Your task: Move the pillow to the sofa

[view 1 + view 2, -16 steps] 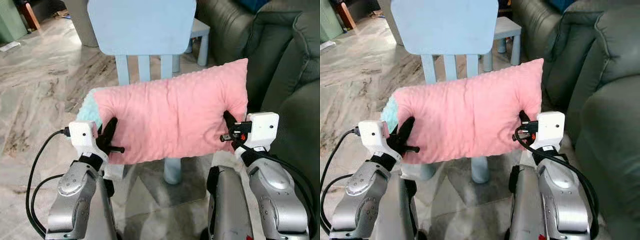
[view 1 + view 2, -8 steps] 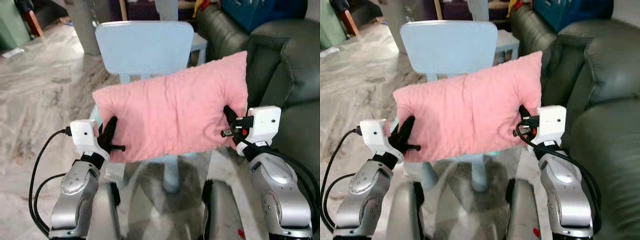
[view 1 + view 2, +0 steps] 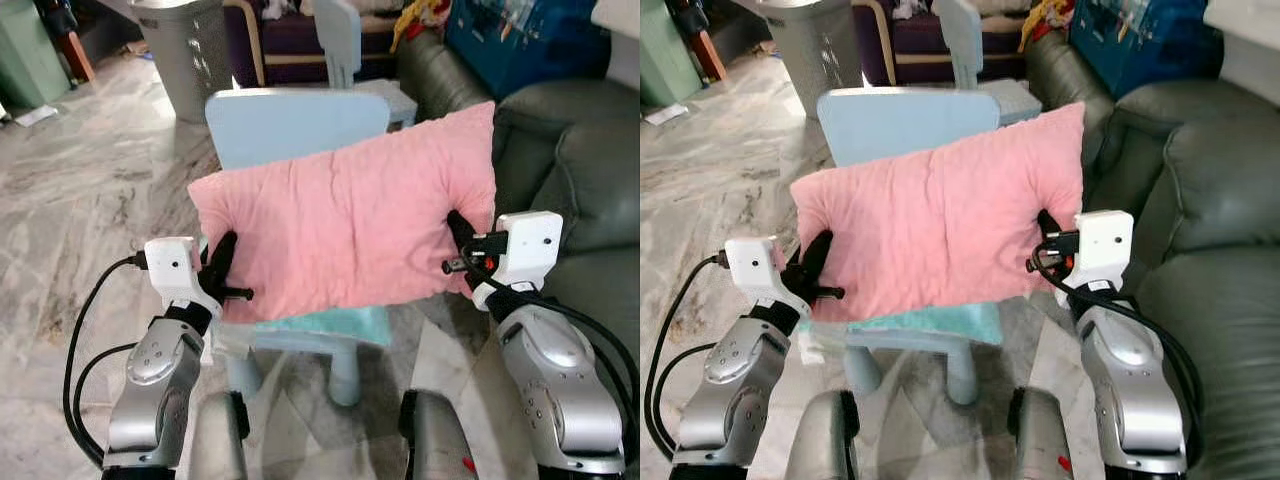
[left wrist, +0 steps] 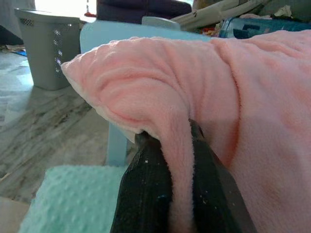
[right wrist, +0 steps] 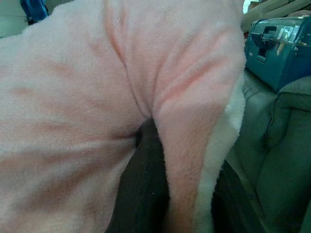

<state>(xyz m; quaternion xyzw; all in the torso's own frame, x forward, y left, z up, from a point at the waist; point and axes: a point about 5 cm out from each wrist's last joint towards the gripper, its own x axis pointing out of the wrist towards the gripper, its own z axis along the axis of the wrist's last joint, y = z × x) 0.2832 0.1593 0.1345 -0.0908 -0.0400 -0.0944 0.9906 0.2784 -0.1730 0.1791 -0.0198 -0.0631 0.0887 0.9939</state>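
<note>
Two tools on one pillow, that's the whole setup. Far left at the back there's a grey laundry bin point(image 3: 188, 45); can't see into it, so no idea what it holds. On the marble floor point(image 3: 80, 190) nearer in, the left arm is bent up with its white wrist block facing inward, and the left tool point(image 3: 222, 268) is clamped on the lower left corner of the pink pillow point(image 3: 345, 235). From the left wrist view a fold of pink fleece is pinched tight between the two black fingers point(image 4: 146, 194).

Middle of the scene: the pillow hangs in the air, stretched between both arms, tilted so its right end sits higher. It's held in front of a light blue kids' chair point(image 3: 295, 120), whose backrest pokes out above it. A mint green dotted cloth point(image 3: 320, 325) lies on the chair seat just under the pillow's lower edge.

On the right, the right arm mirrors the left, elbow bent, and the right tool point(image 3: 458, 240) is closed on the pillow's right edge, fabric bunched around its fingers point(image 5: 146, 189). Right beside that is the dark green sofa point(image 3: 580, 170), with a blue box point(image 3: 520, 45) behind its arm, lid closed.
</note>
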